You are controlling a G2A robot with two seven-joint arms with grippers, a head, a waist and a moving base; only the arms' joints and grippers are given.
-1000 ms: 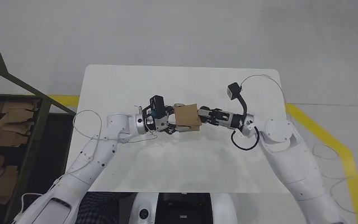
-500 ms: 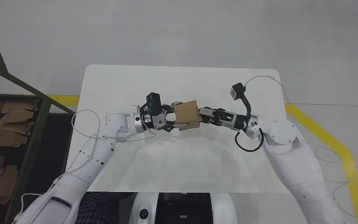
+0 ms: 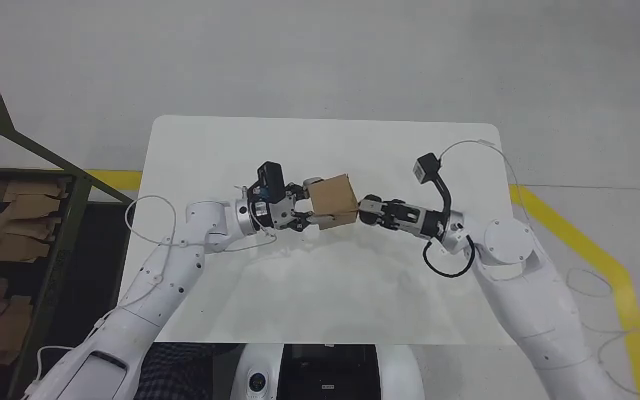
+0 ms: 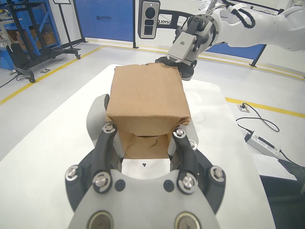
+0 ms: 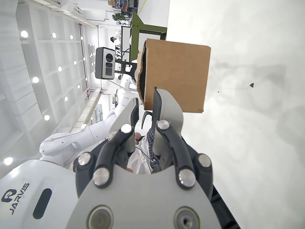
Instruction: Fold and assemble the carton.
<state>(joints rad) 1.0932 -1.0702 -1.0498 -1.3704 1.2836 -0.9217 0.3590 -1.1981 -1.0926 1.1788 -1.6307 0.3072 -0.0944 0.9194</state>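
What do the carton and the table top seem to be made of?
The carton looks like brown, matte cardboard: its far edge is torn and fibrous, and its panels fold in sharp creases. The table has a white, smooth top with rounded corners, perhaps laminate or painted board; the exact material cannot be told.

place: factory hall | cues: blue barrier panels (image 4: 107, 20), yellow floor lines (image 3: 118, 180), flat cardboard stock (image 3: 30, 207)
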